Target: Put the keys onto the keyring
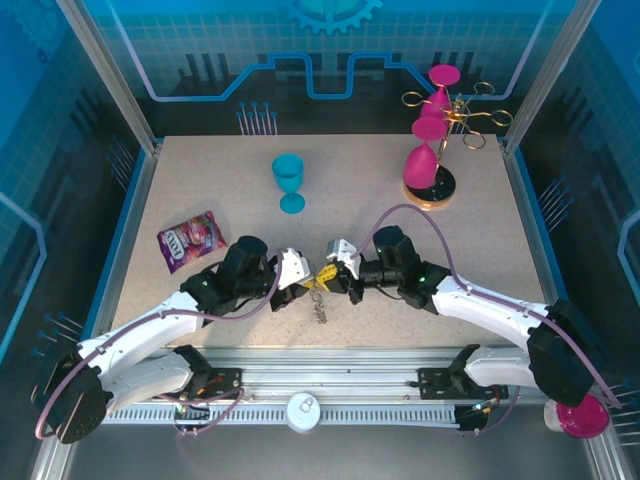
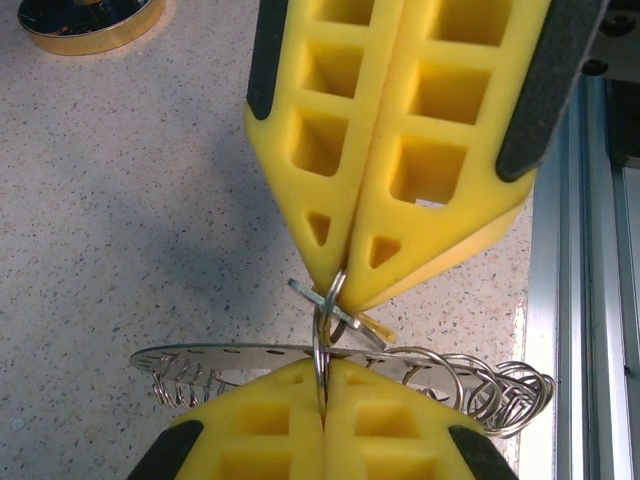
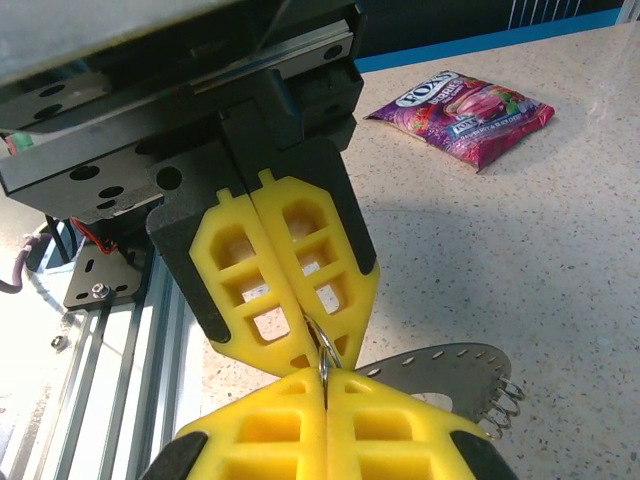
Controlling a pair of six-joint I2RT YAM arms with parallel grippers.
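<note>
Pinching keyring (image 2: 240,357); candy bag (image 3: 462,108) beyond.

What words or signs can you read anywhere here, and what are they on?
"FOX'S": the big letters on the purple crinkly plastic sweet bag.
Smaller print on that same bag: too blurred to read.
Pale blue gear sign, with no words: drawn on the blue patterned back wall.
Nothing else here carries text that can be read.
</note>
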